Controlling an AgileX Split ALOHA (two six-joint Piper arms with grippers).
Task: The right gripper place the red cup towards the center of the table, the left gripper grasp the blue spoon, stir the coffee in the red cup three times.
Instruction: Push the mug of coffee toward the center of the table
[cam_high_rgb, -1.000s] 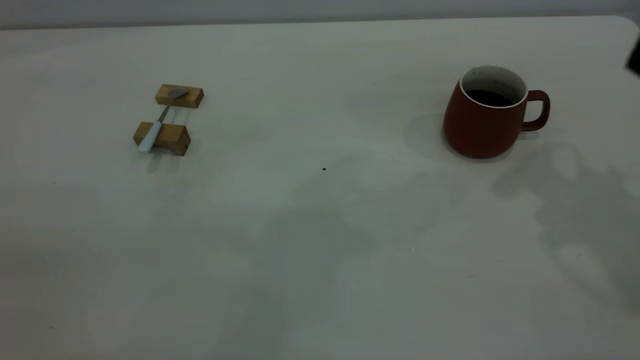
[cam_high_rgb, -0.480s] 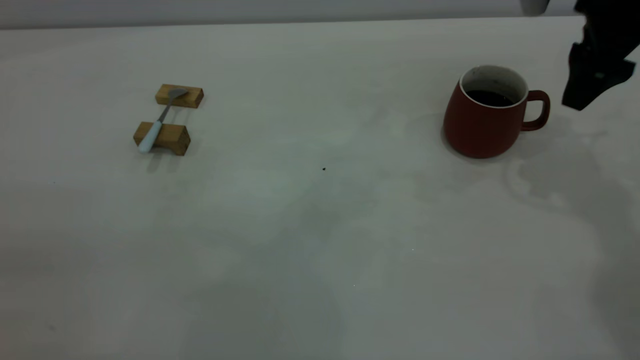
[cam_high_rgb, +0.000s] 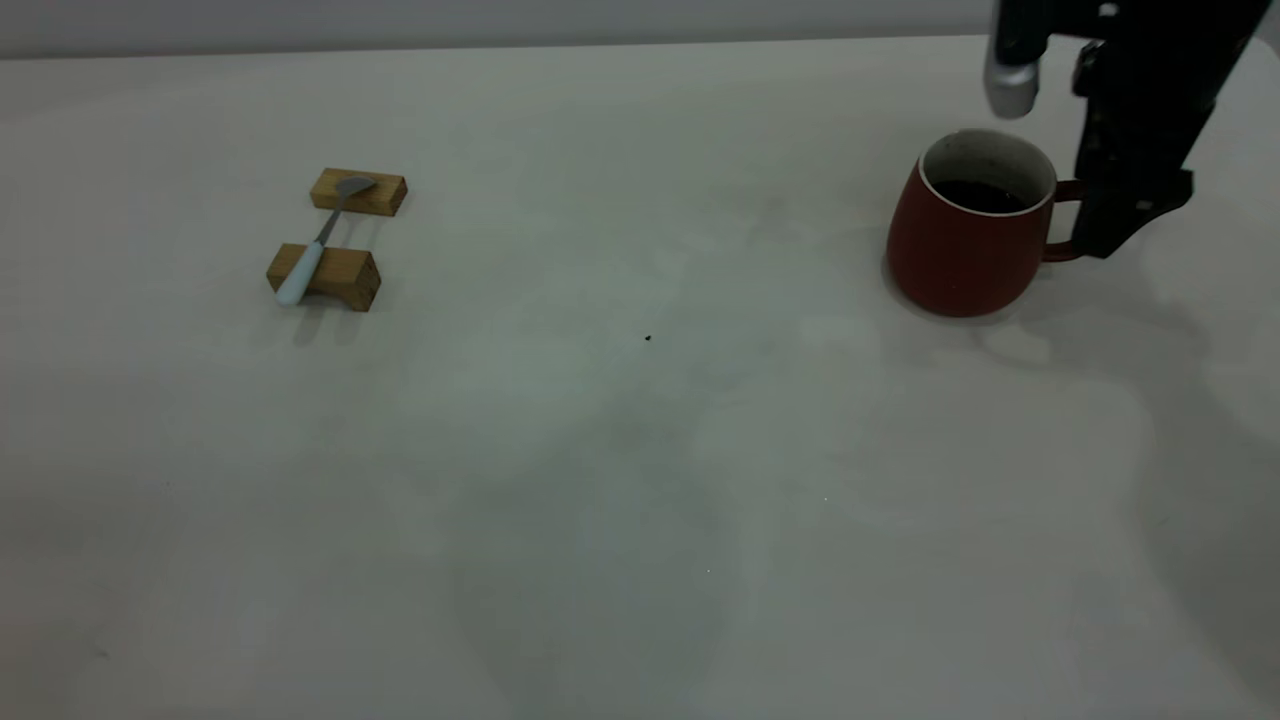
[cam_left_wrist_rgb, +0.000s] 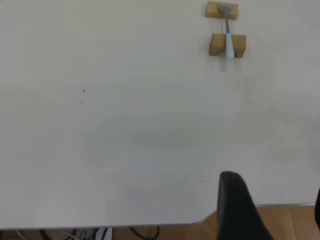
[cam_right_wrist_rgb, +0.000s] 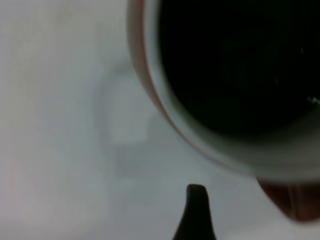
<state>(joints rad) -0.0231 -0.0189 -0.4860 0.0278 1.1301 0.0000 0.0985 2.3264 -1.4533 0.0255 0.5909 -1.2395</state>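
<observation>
Red cup (cam_high_rgb: 968, 235) stands upright on the bench (cam_high_rgb: 640, 480), directly beside the right hand (cam_high_rgb: 1105, 225), which hangs over the cup's loop handle (cam_high_rgb: 1068, 222) on the side turned away from the bench's middle. The dark fingers hide most of the handle in the exterior view; they are spread. In the right wrist view a single dark fingertip (cam_right_wrist_rgb: 196, 212) shows just off the cup's white rim (cam_right_wrist_rgb: 165, 107), with the coffee (cam_right_wrist_rgb: 240, 65) filling the opening as a nearly black round surface.

Blue spoon (cam_high_rgb: 320, 240) lies well apart from the right hand, far across the bench, bridging two wooden blocks (cam_high_rgb: 340, 235): its grey bowl rests on one block, its pale handle on the other. The left hand (cam_left_wrist_rgb: 280, 210) is out past the bench edge, well apart from the spoon, its fingers spread and holding nothing.
</observation>
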